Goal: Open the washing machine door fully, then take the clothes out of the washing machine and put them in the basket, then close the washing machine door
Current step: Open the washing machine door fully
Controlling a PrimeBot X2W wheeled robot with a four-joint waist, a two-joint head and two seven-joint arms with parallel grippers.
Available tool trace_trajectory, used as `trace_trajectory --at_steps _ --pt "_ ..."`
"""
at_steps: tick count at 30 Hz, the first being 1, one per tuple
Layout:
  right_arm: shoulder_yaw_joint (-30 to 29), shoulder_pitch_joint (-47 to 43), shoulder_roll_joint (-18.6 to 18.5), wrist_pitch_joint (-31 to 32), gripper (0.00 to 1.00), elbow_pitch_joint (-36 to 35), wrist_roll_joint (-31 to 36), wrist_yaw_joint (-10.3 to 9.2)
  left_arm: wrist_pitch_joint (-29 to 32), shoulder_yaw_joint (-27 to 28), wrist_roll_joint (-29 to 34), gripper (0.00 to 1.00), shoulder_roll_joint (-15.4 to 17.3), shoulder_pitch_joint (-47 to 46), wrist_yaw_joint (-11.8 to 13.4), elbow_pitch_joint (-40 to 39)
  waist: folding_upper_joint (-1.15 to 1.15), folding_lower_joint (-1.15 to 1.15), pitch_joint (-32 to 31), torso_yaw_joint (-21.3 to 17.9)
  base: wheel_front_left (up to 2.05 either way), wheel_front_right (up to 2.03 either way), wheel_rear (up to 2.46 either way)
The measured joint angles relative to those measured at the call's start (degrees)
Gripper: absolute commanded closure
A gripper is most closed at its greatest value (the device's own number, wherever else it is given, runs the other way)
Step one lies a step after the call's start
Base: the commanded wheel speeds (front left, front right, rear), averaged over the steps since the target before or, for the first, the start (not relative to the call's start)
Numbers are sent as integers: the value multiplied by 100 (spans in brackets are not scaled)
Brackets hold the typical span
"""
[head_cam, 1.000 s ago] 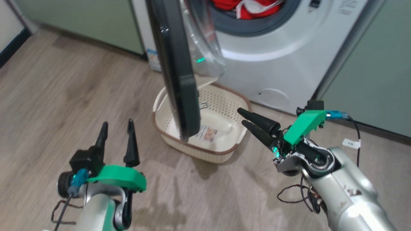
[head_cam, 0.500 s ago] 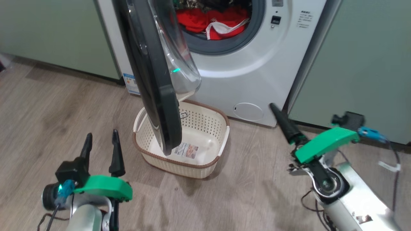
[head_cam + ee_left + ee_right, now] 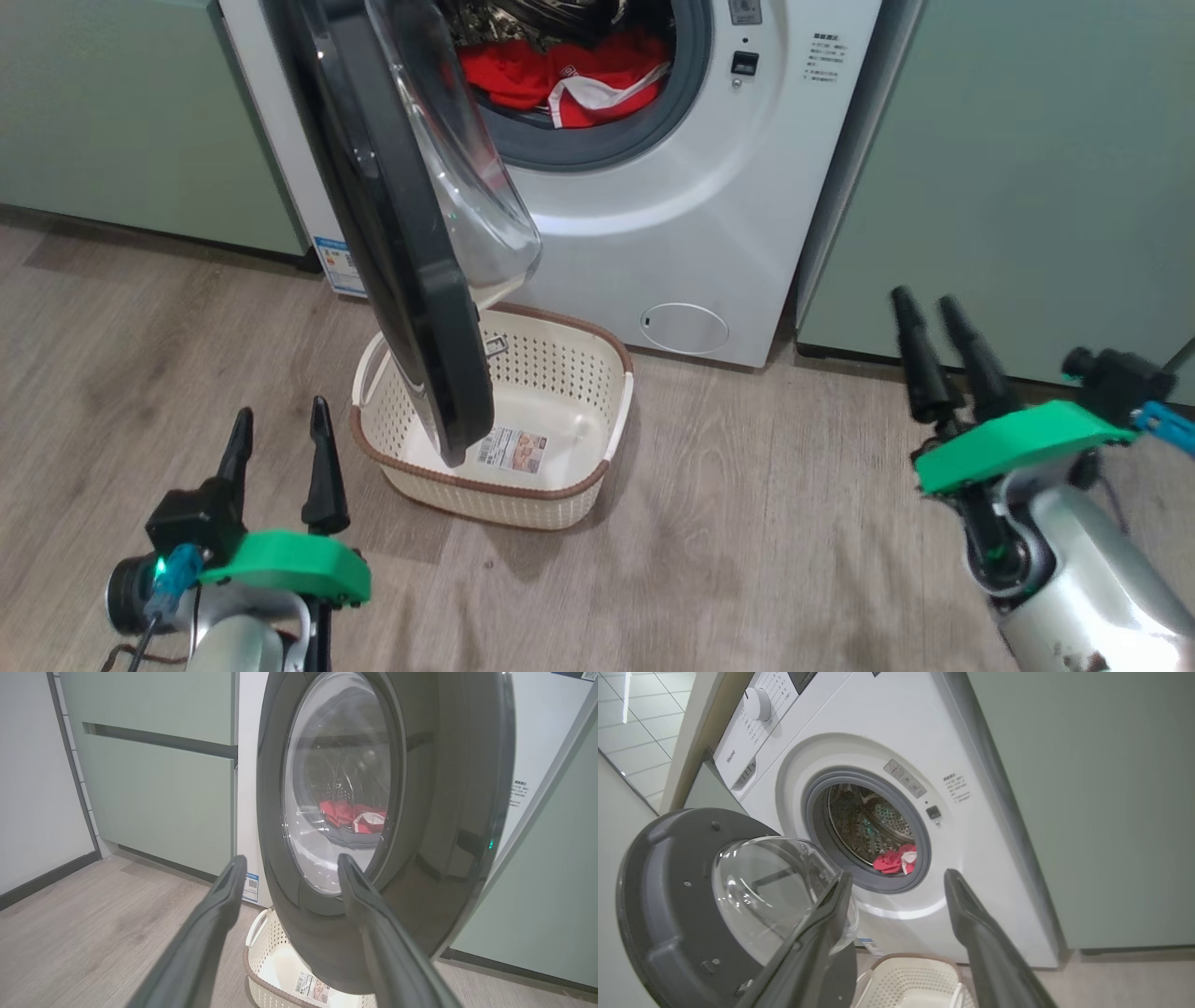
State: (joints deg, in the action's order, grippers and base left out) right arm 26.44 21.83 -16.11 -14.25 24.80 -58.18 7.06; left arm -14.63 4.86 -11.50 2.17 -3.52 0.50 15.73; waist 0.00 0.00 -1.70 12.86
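Note:
The white washing machine (image 3: pixel 672 233) stands ahead with its black-rimmed washing machine door (image 3: pixel 392 233) swung out edge-on toward me, hanging over the basket (image 3: pixel 485 485). Red clothes (image 3: pixel 560 75) with white trim lie in the drum mouth. The cream basket sits on the floor below the door, holding nothing but its paper label. My left gripper (image 3: pixel 282 411) is open, low at the left, short of the door's outer face (image 3: pixel 448 812). My right gripper (image 3: pixel 926 299) is open at the right, apart from the machine, with the drum opening and clothes (image 3: pixel 892 861) beyond its fingers.
Pale-green cabinets (image 3: pixel 112 121) flank the machine on both sides, the right one (image 3: pixel 1027 168) just beyond my right gripper. A small round flap (image 3: pixel 684 328) sits low on the machine front. Wood floor (image 3: pixel 747 523) lies between my arms.
The head camera has shifted, bringing more of the drum into view. My right gripper swung from pointing left at the basket to pointing up at the far right. The left gripper has barely moved.

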Motion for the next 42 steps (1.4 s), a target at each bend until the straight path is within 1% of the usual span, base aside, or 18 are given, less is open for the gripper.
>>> trace_trajectory --at_steps 2,3,4,8,12,15,19,33,34,35,36,40,42 --pt "-419 -95 90 -14 0 -108 699 0 0 0 0 0 0 -1 0 0 0 0 14 -21 0 0 0" --pt "-791 -294 281 -15 0 -219 1324 0 0 -2 -1 0 0 -2 0 0 0 0 26 -30 0 0 0" --pt "-940 -417 370 -14 0 -285 1666 0 0 -3 -1 0 0 -3 0 1 0 0 32 -29 0 0 0" --pt "-1569 -842 682 -22 0 -494 2835 0 0 -12 -1 0 -1 -5 0 4 0 0 58 -13 0 0 0" --pt "-2164 -1104 936 -22 0 -630 3690 1 0 -19 -1 0 0 -6 1 11 0 0 67 21 0 0 0" --pt "-2480 -1287 1049 -22 0 -675 4100 1 0 -20 -1 0 0 -7 1 12 0 0 67 34 0 0 0" --pt "-2597 -1445 1085 -22 0 -709 4428 1 1 -12 -1 0 0 -7 1 12 0 0 70 20 0 0 0" --pt "-2663 -1480 1151 -22 0 -773 4712 1 0 -7 -1 0 0 -7 -2 40 0 0 53 13 0 0 0" --pt "-2671 -1480 1156 -22 0 -770 4719 1 0 -4 -1 9 0 -7 0 40 0 0 51 14 0 0 0" --pt "-2674 -1480 1163 -22 0 -768 4732 1 0 1 -4 52 0 -7 4 30 0 0 51 15 0 0 0" --pt "-2676 -1480 1177 -22 0 -765 4758 1 1 4 -19 100 0 -7 4 4 0 0 49 15 0 0 0" --pt "-2691 -1480 1229 -22 0 -754 4769 1 0 92 -333 100 -2 -19 10 -78 0 0 55 25 0 0 0" --pt "-2709 -1480 1230 -22 0 -746 4770 1 1 222 -364 100 -2 -47 31 -183 0 0 62 40 0 0 0"
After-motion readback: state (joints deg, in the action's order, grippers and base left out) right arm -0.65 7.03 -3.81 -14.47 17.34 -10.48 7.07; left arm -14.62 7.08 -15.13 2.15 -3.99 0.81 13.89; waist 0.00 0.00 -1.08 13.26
